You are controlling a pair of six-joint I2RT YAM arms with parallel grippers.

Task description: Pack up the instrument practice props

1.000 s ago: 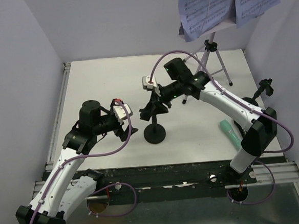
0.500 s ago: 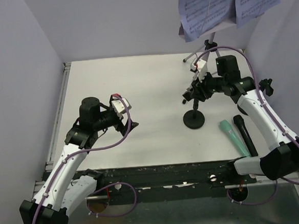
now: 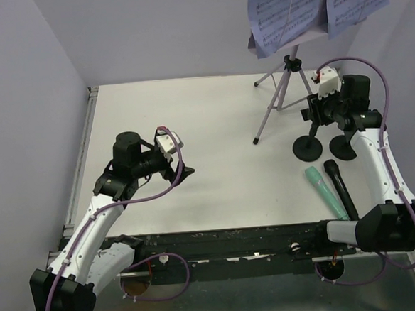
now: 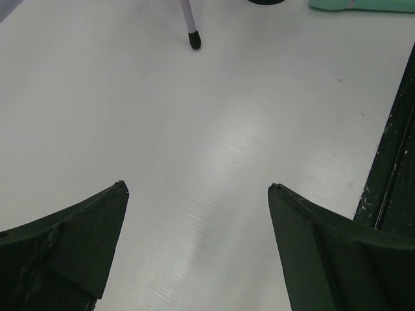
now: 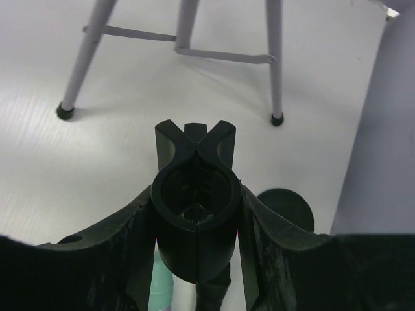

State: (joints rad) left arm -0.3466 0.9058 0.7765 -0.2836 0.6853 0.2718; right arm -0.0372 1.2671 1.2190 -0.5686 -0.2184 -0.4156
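Robotics lab test cell, seen from above.
A left arm (image 3: 84, 232) and right arm (image 3: 383, 172) stand bolted to a metal rail (image 3: 220, 240) at bottom; plain walls (image 3: 24, 83) box in a white table (image 3: 212, 119), sheet-music pages (image 3: 286, 7) propped upper right.

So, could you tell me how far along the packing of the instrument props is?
The microphones and second mic holder are already gathered at the right side. In hand: the right end effector grips one mic holder by its clip, beside the second mic holder. The left end effector hangs open and empty. Remaining: the music rack standing with its sheet-music pages.
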